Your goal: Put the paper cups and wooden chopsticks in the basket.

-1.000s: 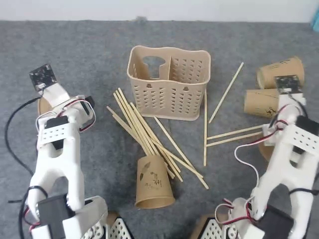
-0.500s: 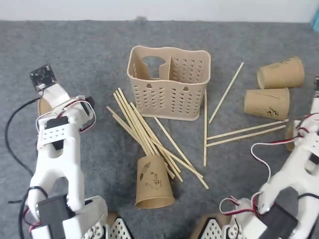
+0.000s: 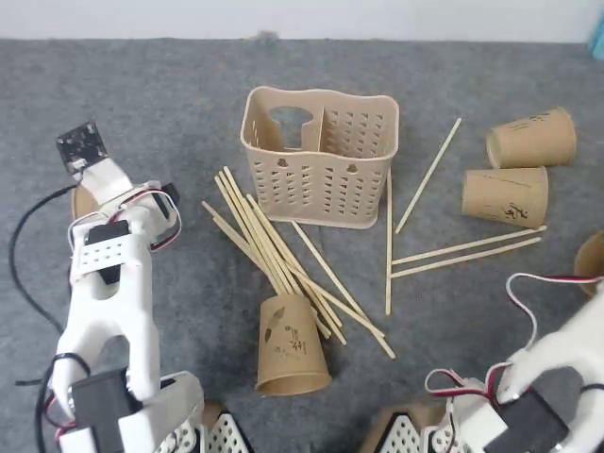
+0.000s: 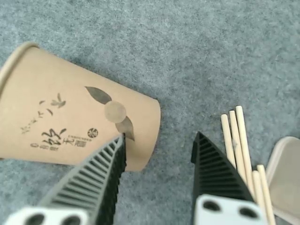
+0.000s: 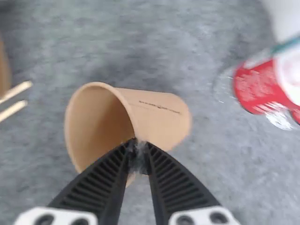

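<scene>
The tan slotted basket (image 3: 321, 156) stands upright at the table's middle back. Wooden chopsticks (image 3: 278, 260) lie fanned in front of it, with more chopsticks (image 3: 467, 250) to its right. One paper cup (image 3: 291, 344) lies near the front, and two paper cups (image 3: 530, 137) (image 3: 505, 196) lie at the back right. My left gripper (image 4: 159, 140) is open, low over a cup (image 4: 79, 122) lying on its side, one finger over the cup's base. My right gripper (image 5: 137, 146) is shut on the rim of another cup (image 5: 126, 122), seen in the high view at the right edge (image 3: 592, 260).
A red can (image 5: 262, 89) lies on the grey carpet close to the held cup. The left arm (image 3: 109, 274) stands over the table's left side and hides most of its cup. A corner of the basket (image 4: 286, 173) shows beside chopstick ends (image 4: 239, 136).
The right arm has swung away to the right and back toward the front, taking its cup from beside the chopsticks to the table's right edge. The left arm has not moved.
</scene>
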{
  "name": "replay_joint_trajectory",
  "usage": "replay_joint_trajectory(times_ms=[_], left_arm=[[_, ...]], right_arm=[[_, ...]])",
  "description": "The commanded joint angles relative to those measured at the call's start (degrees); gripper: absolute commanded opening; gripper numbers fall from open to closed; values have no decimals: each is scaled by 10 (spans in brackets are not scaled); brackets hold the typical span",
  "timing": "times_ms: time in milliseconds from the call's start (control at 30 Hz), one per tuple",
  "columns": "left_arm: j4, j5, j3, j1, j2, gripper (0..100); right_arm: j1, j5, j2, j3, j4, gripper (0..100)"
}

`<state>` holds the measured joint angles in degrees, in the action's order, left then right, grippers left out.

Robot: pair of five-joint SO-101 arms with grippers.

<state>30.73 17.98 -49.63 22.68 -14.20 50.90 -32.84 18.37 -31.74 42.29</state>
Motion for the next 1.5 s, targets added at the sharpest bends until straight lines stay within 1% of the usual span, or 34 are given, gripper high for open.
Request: replay_joint_trajectory(times_ms=[0, 100, 367, 567, 633, 700, 800, 833, 900, 967, 1000, 1033, 1133, 1200, 1300, 1400, 1467], left_arm=[[-11, 1, -1, -1, 0, 224], [-11, 1, -1, -1, 0, 224], [-9, 1, -2, -1, 0, 224], [-9, 1, -2, -1, 0, 224], [-9, 1, -2, -1, 0, 224], [-9, 1, -2, -1, 0, 224], [-9, 1, -2, -1, 0, 224], [-9, 1, -2, -2, 0, 224], [-9, 1, -2, -2, 0, 224], [-9, 1, -2, -2, 0, 224], [-9, 1, -2, -2, 0, 224], [-9, 1, -2, -2, 0, 224], [-9, 1, -2, -2, 0, 224], [-9, 1, -2, -2, 0, 224], [-10, 1, -2, -2, 0, 224], [-10, 1, -2, -2, 0, 224], [-10, 1, -2, -2, 0, 224]], right_arm=[[44, -9, 8, 58, -9, 7], [70, -9, 7, 65, -9, 7], [110, -12, 3, 57, -8, 7], [159, -15, -58, 57, -15, 9], [172, -33, -82, 68, -12, 11], [187, -47, -107, 77, -11, 37], [204, -49, -142, 98, -11, 105], [204, -49, -153, 104, -11, 113], [204, -49, -173, 116, -9, 92], [199, -49, -184, 125, -9, 11], [197, -49, -185, 127, -8, 1], [191, -47, -185, 130, -4, 19], [175, -46, -182, 157, 55, 9], [154, -45, -180, 188, 124, 8], [113, -43, -178, 252, 253, 8], [67, -10, -180, 328, 362, 8], [36, 21, -182, 379, 414, 8]])
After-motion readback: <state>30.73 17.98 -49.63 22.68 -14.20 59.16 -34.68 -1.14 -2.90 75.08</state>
